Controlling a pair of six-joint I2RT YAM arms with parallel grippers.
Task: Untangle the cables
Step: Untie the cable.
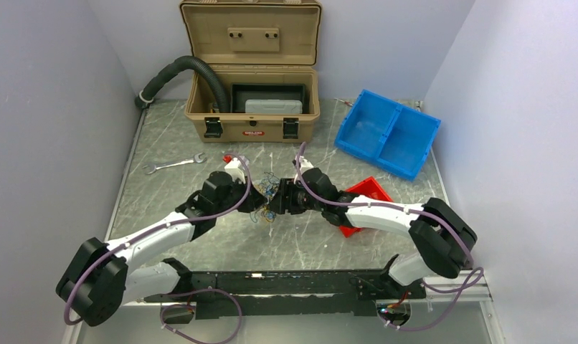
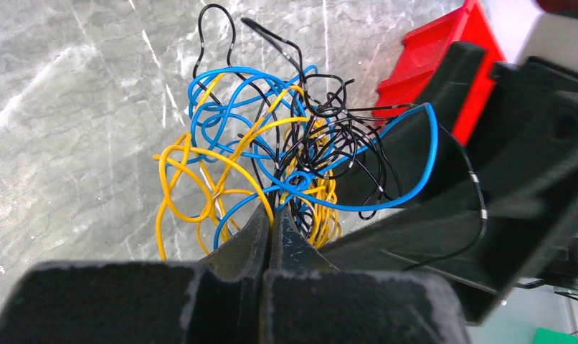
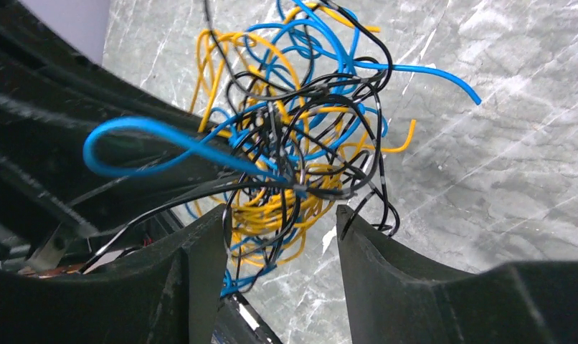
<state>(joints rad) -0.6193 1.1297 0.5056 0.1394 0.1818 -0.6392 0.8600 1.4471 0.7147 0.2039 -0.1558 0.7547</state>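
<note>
Left claw (image 2: 269,228) clenched at tangle's edge; strand pinched or not, couldn't tell. Right claw (image 3: 279,218) released, cables (image 3: 293,154) knotted between its jaws. Risk: closing on several colours, pull would tighten knot

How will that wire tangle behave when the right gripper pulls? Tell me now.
Likely floppy: the cables are thin and curl in loose loops. Probably light, since the shut left gripper seems to pinch them by a few strands. Blue, yellow and black are interlaced, so the open right gripper would likely drag the whole clump, not one wire.
</note>
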